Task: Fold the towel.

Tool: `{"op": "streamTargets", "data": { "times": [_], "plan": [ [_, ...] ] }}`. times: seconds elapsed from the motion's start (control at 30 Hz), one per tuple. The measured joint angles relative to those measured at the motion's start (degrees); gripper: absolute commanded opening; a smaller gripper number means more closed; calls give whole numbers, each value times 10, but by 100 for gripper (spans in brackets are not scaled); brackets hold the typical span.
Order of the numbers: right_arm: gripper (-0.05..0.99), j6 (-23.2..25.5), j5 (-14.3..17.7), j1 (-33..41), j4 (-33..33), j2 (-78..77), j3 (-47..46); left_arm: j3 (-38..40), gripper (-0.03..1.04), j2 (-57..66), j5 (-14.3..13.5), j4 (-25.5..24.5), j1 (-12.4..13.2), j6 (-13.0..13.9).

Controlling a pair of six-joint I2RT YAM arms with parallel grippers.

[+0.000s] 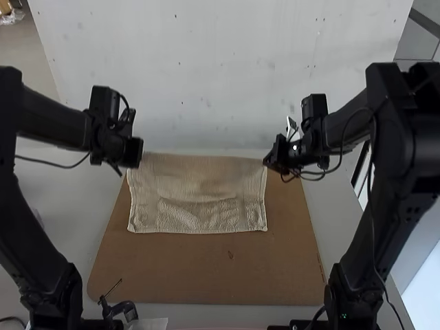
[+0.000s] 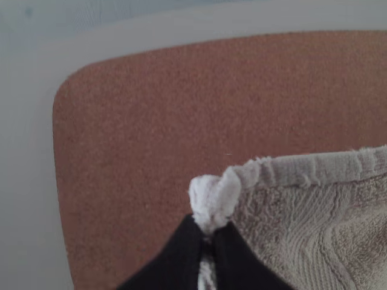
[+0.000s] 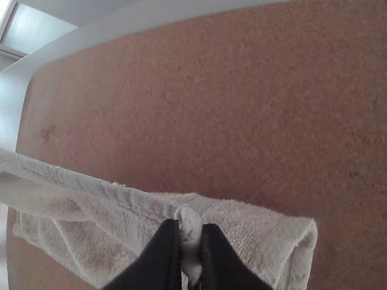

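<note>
- Leftmost on my high view, the left gripper (image 1: 135,157) is at the towel's far left corner. My left wrist view has the left gripper (image 2: 208,238) with its black fingers pinched together on a bunched bit of that corner.
- Between my two grippers I see the towel (image 1: 206,192), beige and spread wide, its far edge drawn fairly straight from one to the other. The near part lies on the board, with a wrinkled ridge running across it.
- Under the towel I have the brown board (image 1: 206,271), its bare part reaching nearer to me, and the pale table (image 1: 62,199) around it.
- On the right, my right gripper (image 1: 270,162) is at the far right corner. From its wrist I see the black fingers closed on a gathered piece of towel, with more cloth lying below on the board.
</note>
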Motion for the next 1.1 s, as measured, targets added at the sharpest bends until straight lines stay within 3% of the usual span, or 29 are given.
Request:
{"op": "streamTargets", "data": {
  "times": [0.27, 0.47, 0.6, 0.77, 1.1],
  "plan": [
    [2, -3, -5, -6, -56, -78, -33, -63, 2, -70, 18, -22, 11, 10],
    [2, -10, -11, -6, -58, -91, -55, -96, 2, -111, 35, -26, 26, 23],
    [2, -14, -11, -6, -27, -56, -56, -107, 2, -72, 39, -2, 30, 23],
    [2, -14, -10, -6, -11, 9, -56, -108, 2, 20, 42, 61, 32, 18],
    [3, -15, -8, -6, 30, 86, -45, -108, 5, 96, 44, 111, 35, 14]
  ]
}}
